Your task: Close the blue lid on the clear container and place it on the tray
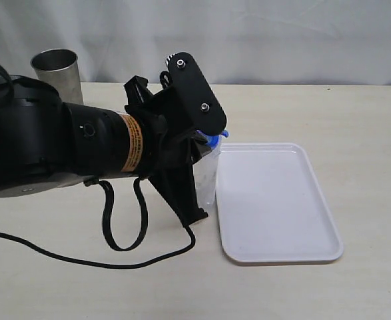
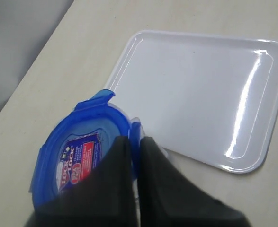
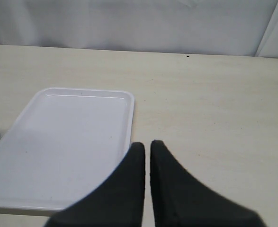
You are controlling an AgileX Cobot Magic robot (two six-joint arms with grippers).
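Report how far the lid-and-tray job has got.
Done: the blue lid sits on the clear container. In hand: the left gripper, fingers together, is at the lid's edge; one flap flares out. To do: the container stands beside the tray, not on it.

1. Bright, even, diffuse light — only faint soft shadows on the table (image 1: 302, 287).
2. Glare streaks on the tray (image 2: 191, 90), left wrist view.
3. Soft-edged right gripper (image 3: 147, 143) near lens — black arm (image 1: 42, 147) shows little detail.
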